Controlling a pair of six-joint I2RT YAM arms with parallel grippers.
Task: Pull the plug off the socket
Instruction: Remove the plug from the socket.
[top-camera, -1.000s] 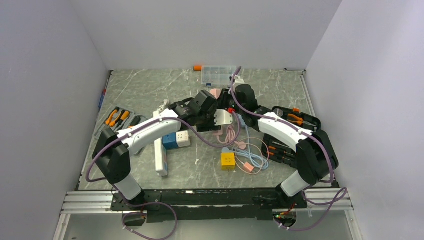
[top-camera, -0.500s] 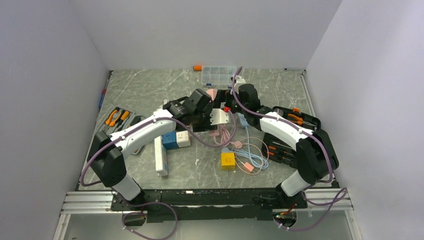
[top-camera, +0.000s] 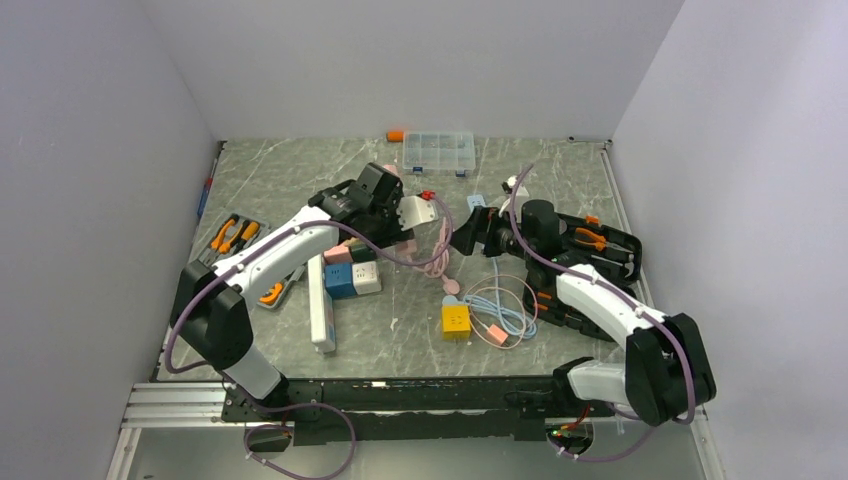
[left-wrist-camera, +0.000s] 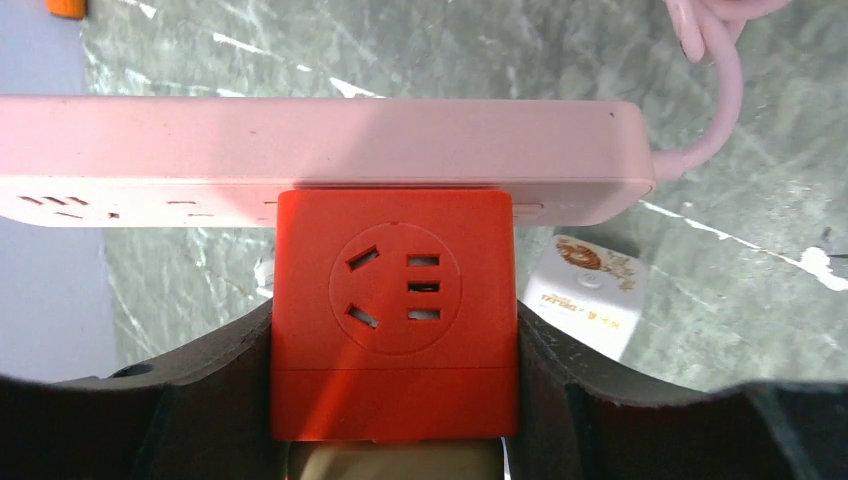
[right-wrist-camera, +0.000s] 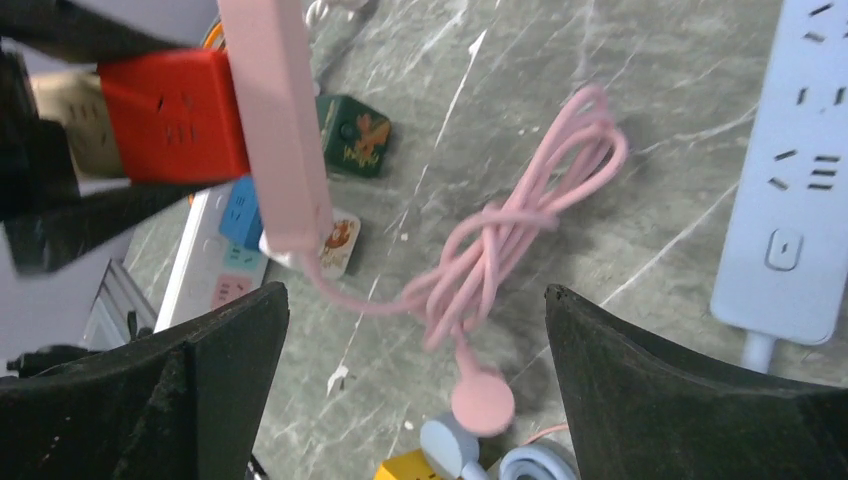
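Two sets of jaws, two different states. The left jaws are clamped on the flanks of a red cube plug (left-wrist-camera: 395, 320), one finger on each side. The plug is seated against the long side of a pink power strip (left-wrist-camera: 320, 145) — the two are touching, with no gap between them in the left wrist view. The strip appears lifted off the grey marbled worktop (top-camera: 300, 180). Its pink cord (right-wrist-camera: 510, 230) trails down from one end into a loose tangle on the surface.

The right jaws stand wide apart and grip nothing. They sit well to the right of the plug, and only the worktop and the cord show between the fingers (right-wrist-camera: 690, 400).

A long white bar lies flat on the worktop below the left arm (top-camera: 290, 250). It is apart from both sets of jaws. The right wrist view shows its blue, green and pink outlet faces (right-wrist-camera: 238, 255).

Also on the worktop are a pale blue power strip (right-wrist-camera: 800, 180) at the right edge of the right wrist view, a yellow cube (top-camera: 456, 320) near the coiled cords, and a dark green cube (right-wrist-camera: 352, 135) beyond the pink strip.
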